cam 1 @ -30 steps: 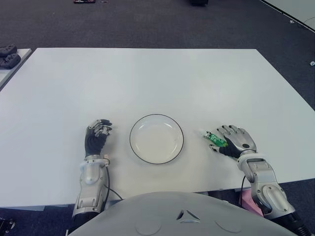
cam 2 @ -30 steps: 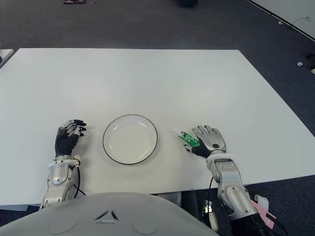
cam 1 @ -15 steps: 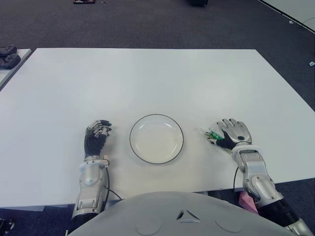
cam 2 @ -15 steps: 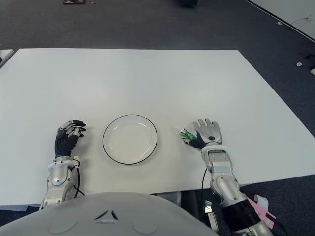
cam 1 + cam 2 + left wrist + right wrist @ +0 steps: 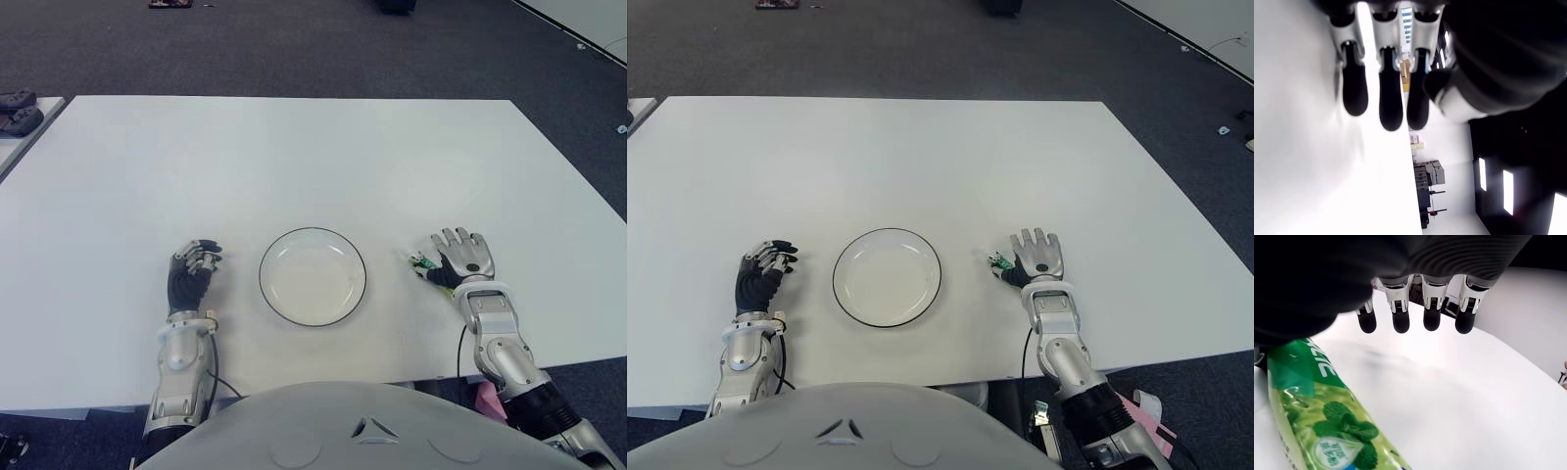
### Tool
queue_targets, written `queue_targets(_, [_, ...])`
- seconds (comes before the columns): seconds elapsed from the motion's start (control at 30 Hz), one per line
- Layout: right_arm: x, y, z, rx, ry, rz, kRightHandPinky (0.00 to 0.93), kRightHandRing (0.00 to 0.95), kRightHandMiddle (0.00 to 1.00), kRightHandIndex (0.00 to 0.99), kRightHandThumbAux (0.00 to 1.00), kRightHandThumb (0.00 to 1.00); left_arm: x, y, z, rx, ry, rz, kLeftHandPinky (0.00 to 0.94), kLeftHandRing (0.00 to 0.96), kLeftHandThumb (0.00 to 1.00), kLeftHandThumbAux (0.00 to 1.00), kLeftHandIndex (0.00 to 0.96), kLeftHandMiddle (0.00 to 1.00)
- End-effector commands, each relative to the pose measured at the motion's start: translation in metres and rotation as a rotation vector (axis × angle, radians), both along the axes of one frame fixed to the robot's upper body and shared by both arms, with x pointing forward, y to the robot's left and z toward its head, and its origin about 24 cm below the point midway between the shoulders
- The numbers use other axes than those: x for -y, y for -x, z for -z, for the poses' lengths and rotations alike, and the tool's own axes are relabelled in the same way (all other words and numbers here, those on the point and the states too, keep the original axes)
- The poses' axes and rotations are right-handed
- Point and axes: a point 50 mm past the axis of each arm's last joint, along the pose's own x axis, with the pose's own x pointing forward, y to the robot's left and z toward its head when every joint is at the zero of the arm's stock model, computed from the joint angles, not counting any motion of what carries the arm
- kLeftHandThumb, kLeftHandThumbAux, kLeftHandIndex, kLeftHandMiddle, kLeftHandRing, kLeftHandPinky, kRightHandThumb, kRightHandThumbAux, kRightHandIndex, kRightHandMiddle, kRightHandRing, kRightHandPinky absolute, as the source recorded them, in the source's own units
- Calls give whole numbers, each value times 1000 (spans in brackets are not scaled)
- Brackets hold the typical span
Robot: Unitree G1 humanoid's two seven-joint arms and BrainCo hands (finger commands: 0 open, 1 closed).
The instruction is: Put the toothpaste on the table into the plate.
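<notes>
Toothpaste, a small green-and-white tube printed with mint leaves [image 5: 422,263], lies flat on the white rectangular table [image 5: 294,157], to the right of the plate and apart from it. Only its end toward the plate and, in the left eye view, a bit by the right wrist show in the eye views; the rest lies under the right hand [image 5: 462,257]. In the right wrist view the tube [image 5: 1317,426] lies on the table surface below the palm.

The right hand is positioned palm-down over the tube's outer end, fingers extended and spread forward. The right wrist view shows four black fingertips [image 5: 1399,324] held straight and clear of the tube, so the hand is open. Whether the palm or thumb touches the tube cannot be determined.

The round white plate with a thin dark rim [image 5: 277,249] sits on the table near its front edge, between the two hands. Its bowl holds nothing.

The left hand [image 5: 192,269] shows to the left of the plate, well apart from it. Its fingers are curled inward; the left wrist view shows three black fingertips [image 5: 1390,100] bent down close to the table with nothing held between them.

Dark grey carpet [image 5: 294,39] surrounds the table. A second white surface bearing dark objects [image 5: 17,110] shows at the far left edge.
</notes>
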Motion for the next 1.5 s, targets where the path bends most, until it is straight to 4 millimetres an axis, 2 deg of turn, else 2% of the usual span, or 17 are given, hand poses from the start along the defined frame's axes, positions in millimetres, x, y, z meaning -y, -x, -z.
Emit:
queue_targets(0.03, [7,29,37,-166,24,31,214,144,135,89,358,376,0,12,15,-107,24,-35,536,515,706,722,433,467])
queue_targets(0.07, [7,29,36,-148,21,25,331,282,269,163,366,408,0,12,14,-107,25,-35,537,516,705,722,432,469])
queue_targets(0.1, [7,29,34,-124,13,10,407,370,355,211,371,429,0,12,15,-107,27,-34,537,517,705,722,432,470])
queue_targets(0.2, [6,29,33,-90,-2,-18,545,526,506,310,396,486,-1,11,15,-106,32,-32,535,521,704,722,432,480])
queue_targets(0.3, [6,30,32,-83,-26,-29,597,587,574,379,417,520,-1,11,14,-102,35,-34,527,519,704,722,432,479])
queue_targets(0.5, [6,32,28,-80,-80,-25,675,654,663,493,509,566,-2,10,14,-102,38,-38,522,516,704,722,433,480])
queue_targets(0.6, [6,33,25,-82,-108,-11,740,701,698,452,644,661,-2,10,14,-101,39,-40,517,512,704,722,433,482])
queue_targets(0.7, [6,32,24,-84,-118,-7,786,736,724,440,690,693,-2,10,14,-100,37,-41,512,508,703,722,433,481])
queue_targets(1.0, [6,32,19,-95,-122,-6,830,790,768,435,718,709,-3,9,14,-92,37,-52,512,507,704,722,433,481])
queue_targets(1.5, [4,32,14,-95,-146,5,844,822,803,439,723,707,-4,9,14,-94,46,-47,500,504,702,722,432,492])
